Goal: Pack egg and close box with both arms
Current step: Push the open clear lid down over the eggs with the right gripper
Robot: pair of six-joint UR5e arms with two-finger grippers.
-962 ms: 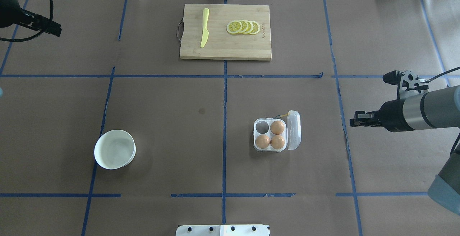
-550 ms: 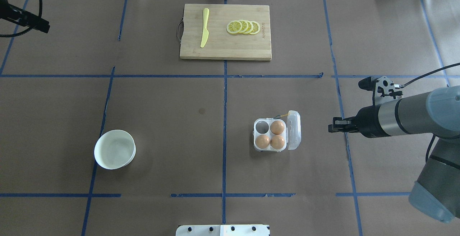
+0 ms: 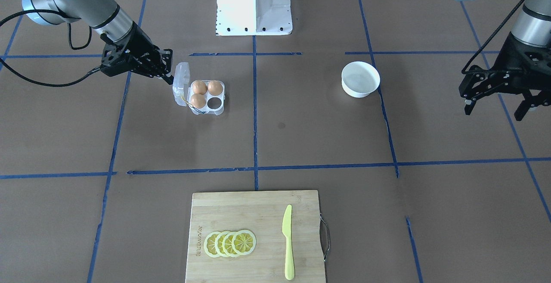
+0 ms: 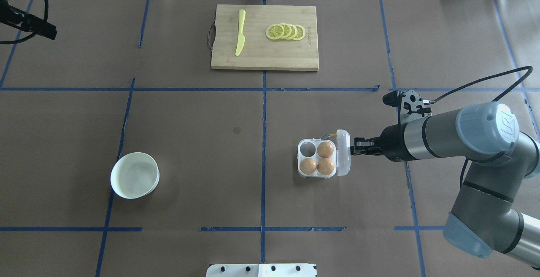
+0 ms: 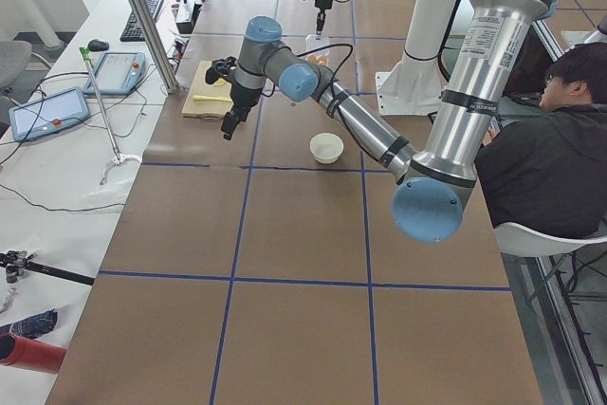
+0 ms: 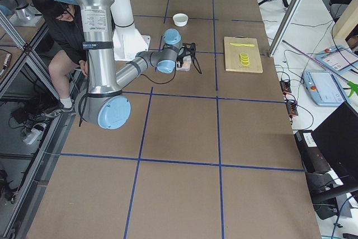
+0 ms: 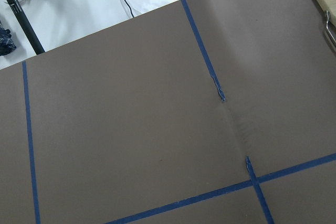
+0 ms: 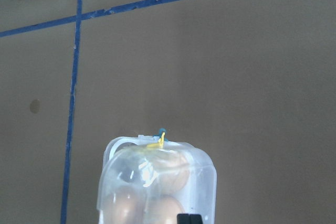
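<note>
The clear box (image 4: 302, 159) sits right of the table's centre with its lid (image 4: 344, 152) standing open on its right side. Three tan eggs fill three cups: one egg (image 4: 325, 149) at the back right, two in front. The back-left cup (image 4: 309, 147) is empty. My right gripper (image 4: 356, 151) is shut, its tips level with the lid's outer face; I cannot tell whether they touch. In the right wrist view the lid (image 8: 157, 182) fills the lower middle, with the fingertips (image 8: 190, 219) together below it. My left gripper (image 3: 495, 108) is open and empty, far off at the table's left side.
A white bowl (image 4: 135, 175) stands at front left. A wooden cutting board (image 4: 265, 53) at the back centre carries a yellow knife (image 4: 240, 32) and lemon slices (image 4: 286, 31). The white pedestal (image 3: 254, 3) is at the robot's edge.
My right arm has swung left across the table, bringing its shut gripper from well right of the box up to the open lid. My left gripper has drawn back a little toward the left edge.
</note>
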